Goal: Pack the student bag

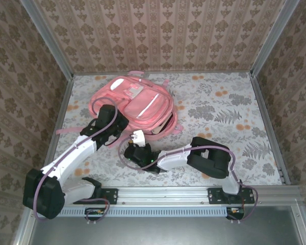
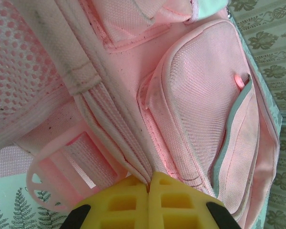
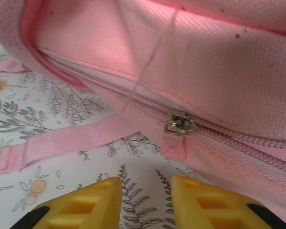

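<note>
Metal rail [image 1: 163, 194] along near edge of desk [image 1: 229, 117], both arm bases bolted on it. Left arm runs up from the left base to the near-left side of the bag [image 1: 140, 102]. Right arm folds in leftward from its base and ends just in front of the bag's near edge.

Left pincer [image 2: 148, 185]: yellow fingers pressed together, with a fold of pink bag fabric clamped between the tips. A seam and a webbing strip run down into the grip. Just left of it is a pink plastic loop [image 2: 43, 179], with desk cloth showing under it.

Right pincer [image 3: 145, 183]: fingers apart with a clear gap, nothing held, low over the flower-print desk and just short of the bag. Just past its tips is a metal zip slider [image 3: 180, 125] with a small pink tab [image 3: 174, 149] hanging from it. Zip teeth run off to the right of the slider. A flat pink strap [image 3: 62, 145] lies on the desk left of the tab.

The bag is pink and lies flat on the desk, left of centre and toward the far side, front up. Its front pocket [image 2: 205, 109] is edged with grey-green trim and looks zipped. Another strap end [image 1: 66, 131] trails off the bag's left side toward the desk edge.

Patterned wallpaper walls [image 1: 163, 30] stand on three sides, beyond the bag
</note>
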### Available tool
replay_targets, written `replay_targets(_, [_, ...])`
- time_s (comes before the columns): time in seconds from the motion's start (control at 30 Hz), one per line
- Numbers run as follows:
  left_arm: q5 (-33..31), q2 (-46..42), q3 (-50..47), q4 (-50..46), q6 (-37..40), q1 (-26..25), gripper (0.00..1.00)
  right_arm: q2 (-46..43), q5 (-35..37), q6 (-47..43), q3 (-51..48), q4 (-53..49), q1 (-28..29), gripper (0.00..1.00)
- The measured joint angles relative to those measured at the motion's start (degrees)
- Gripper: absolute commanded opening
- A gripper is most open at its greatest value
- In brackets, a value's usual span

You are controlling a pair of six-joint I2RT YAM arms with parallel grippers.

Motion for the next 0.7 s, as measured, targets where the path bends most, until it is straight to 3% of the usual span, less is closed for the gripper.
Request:
replay_targets(0.23, [0.0, -0.2, 0.0, 0.0, -0.8, 0.0, 0.0, 3.1, 1.2, -0.7, 5.2, -1.7, -0.9, 0.35])
replay_targets(0.5, [0.0, -0.2, 0.0, 0.0, -0.8, 0.0, 0.0, 3.9, 2.5, -1.2, 6.3, -3.5, -1.6, 0.01])
replay_targets(0.7, [0.0, -0.2, 0.0, 0.0, -0.9, 0.0, 0.0, 3.2, 2.2, -2.4, 4.0, -3.3, -1.8, 0.0])
